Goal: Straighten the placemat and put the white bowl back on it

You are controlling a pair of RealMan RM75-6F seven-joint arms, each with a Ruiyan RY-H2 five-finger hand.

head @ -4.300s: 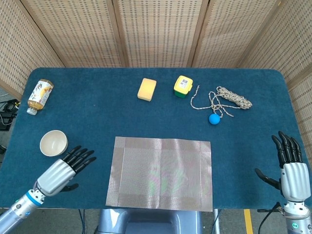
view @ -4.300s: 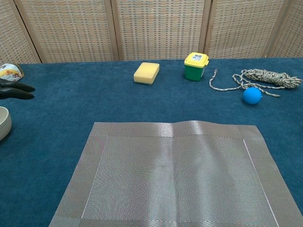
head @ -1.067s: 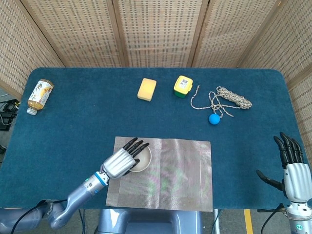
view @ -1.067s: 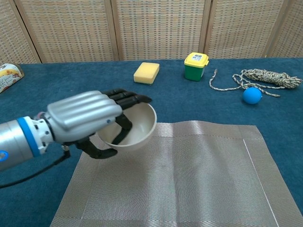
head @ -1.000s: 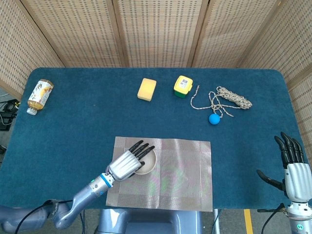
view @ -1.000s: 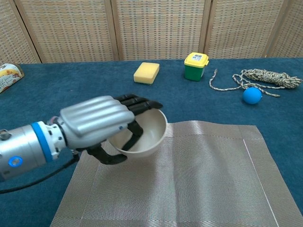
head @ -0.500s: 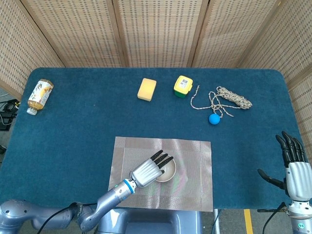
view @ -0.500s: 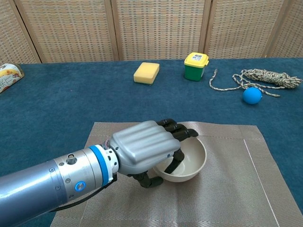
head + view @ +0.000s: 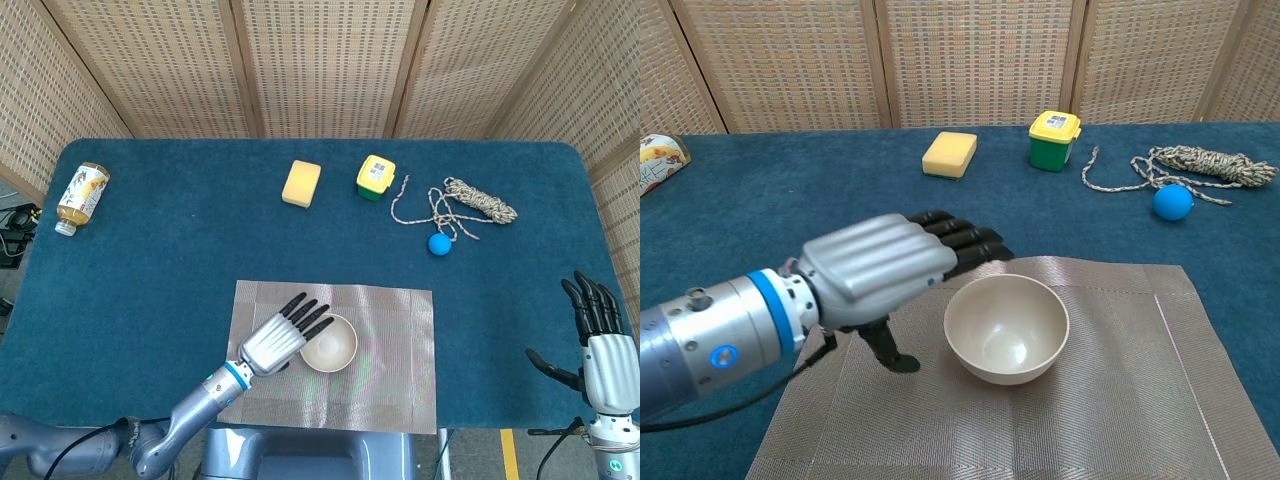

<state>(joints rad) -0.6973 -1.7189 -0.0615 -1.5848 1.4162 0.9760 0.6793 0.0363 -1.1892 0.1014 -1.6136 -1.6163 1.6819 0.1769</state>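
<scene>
The white bowl (image 9: 1006, 328) sits upright near the middle of the placemat (image 9: 1160, 400), which lies square to the near edge of the blue surface (image 9: 180, 250). Our left hand (image 9: 885, 268) is released, fingers spread just left of the bowl, holding nothing. Our right hand (image 9: 603, 350) hangs open, well apart. We judge the task essentially done; only withdrawing remains.

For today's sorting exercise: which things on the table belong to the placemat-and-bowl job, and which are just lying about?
Job: placemat, white bowl, left hand.

Lying about: sponge, green tub with yellow lid, rope, blue ball, bottle.
</scene>
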